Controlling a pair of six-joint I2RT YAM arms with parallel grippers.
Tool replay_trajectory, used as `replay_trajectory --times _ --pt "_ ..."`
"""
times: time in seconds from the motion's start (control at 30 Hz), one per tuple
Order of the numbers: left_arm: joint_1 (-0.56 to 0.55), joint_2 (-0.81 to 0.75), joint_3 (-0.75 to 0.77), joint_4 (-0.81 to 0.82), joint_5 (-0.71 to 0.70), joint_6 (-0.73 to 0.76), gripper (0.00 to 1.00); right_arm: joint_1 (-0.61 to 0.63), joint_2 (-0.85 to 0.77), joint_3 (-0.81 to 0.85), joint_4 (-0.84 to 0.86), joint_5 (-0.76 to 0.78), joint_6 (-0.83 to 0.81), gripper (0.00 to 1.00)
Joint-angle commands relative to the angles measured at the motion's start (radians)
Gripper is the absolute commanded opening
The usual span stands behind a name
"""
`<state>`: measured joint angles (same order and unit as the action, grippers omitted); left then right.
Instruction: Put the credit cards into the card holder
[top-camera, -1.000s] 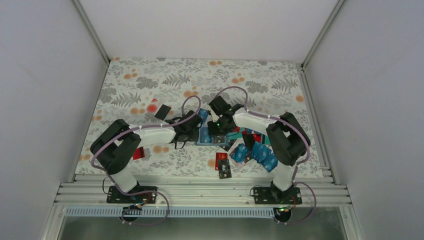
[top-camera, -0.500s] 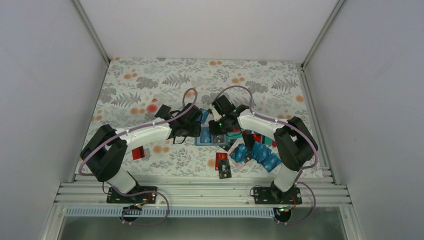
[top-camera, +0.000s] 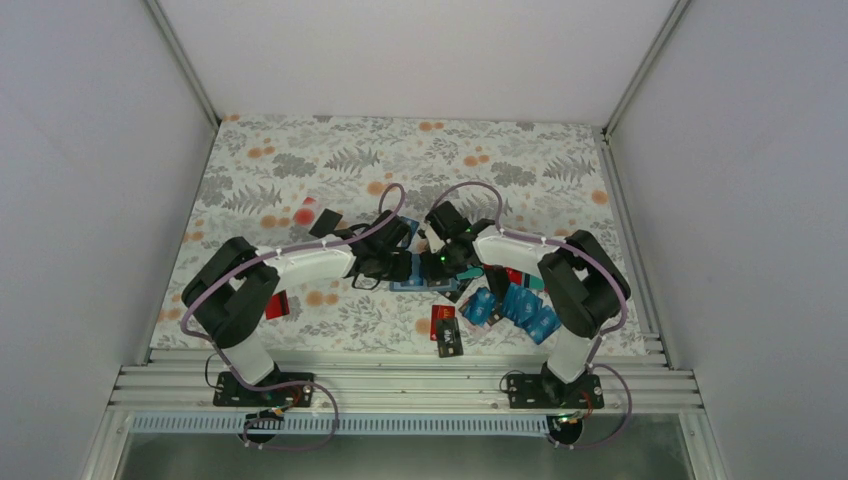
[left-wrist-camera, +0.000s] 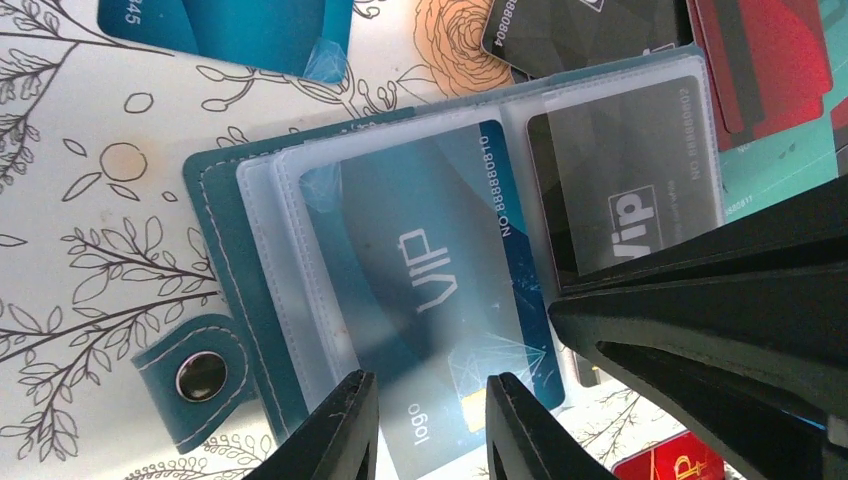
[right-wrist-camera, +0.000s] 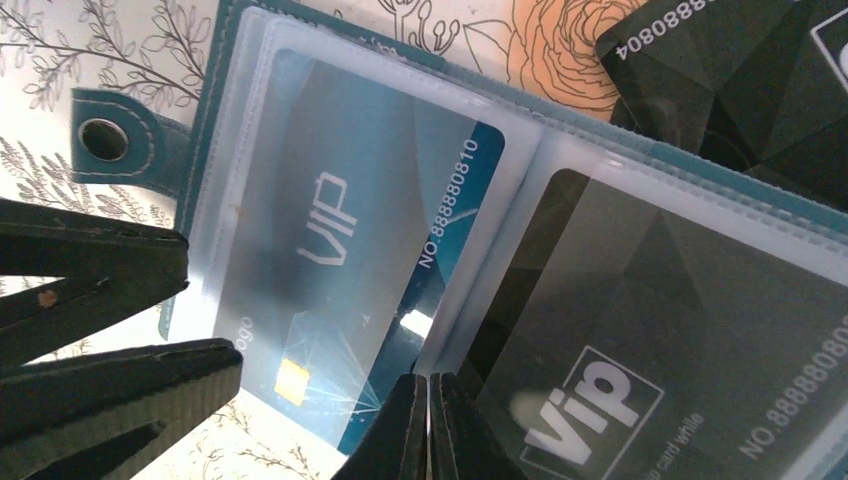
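Observation:
The card holder (left-wrist-camera: 215, 200) lies open on the flowered cloth, teal with clear sleeves and a snap strap (left-wrist-camera: 200, 375). A blue VIP credit card (left-wrist-camera: 430, 280) sits in its left sleeve with its lower end sticking out. A black VIP credit card (left-wrist-camera: 625, 180) fills the right sleeve. My left gripper (left-wrist-camera: 430, 385) is open, its fingers straddling the blue card's lower end. My right gripper (right-wrist-camera: 428, 385) is shut, its tips on the fold between the two sleeves. In the top view both grippers meet over the holder (top-camera: 412, 283), the left gripper (top-camera: 402, 266) facing the right gripper (top-camera: 437, 268).
Loose cards lie around the holder: a heap of blue ones (top-camera: 512, 305) at the right, a red card (top-camera: 443, 320) and a black card (top-camera: 451, 344) in front, a red card (top-camera: 277, 305) at the left, a black card (top-camera: 325, 222) behind. Another black card (right-wrist-camera: 740, 80) touches the holder's far edge.
My left gripper has moved right onto the holder and opened its fingers. My right gripper has closed fully and shifted a little toward the holder's middle.

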<state>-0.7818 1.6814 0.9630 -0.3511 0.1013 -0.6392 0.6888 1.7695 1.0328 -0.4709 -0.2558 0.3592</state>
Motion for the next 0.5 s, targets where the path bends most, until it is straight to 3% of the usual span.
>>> replay_trajectory --times 0.0,0.13,0.47 --pt "-0.001 0.026 -0.002 0.020 0.017 -0.005 0.28 -0.002 0.028 -0.021 0.037 0.018 -0.019 0.05" --pt "-0.001 0.034 -0.004 0.016 0.012 -0.014 0.29 -0.003 0.047 -0.034 0.050 0.021 -0.019 0.04" --pt "-0.001 0.027 -0.007 -0.008 -0.015 -0.023 0.43 -0.003 0.079 -0.054 0.072 0.022 -0.017 0.05"
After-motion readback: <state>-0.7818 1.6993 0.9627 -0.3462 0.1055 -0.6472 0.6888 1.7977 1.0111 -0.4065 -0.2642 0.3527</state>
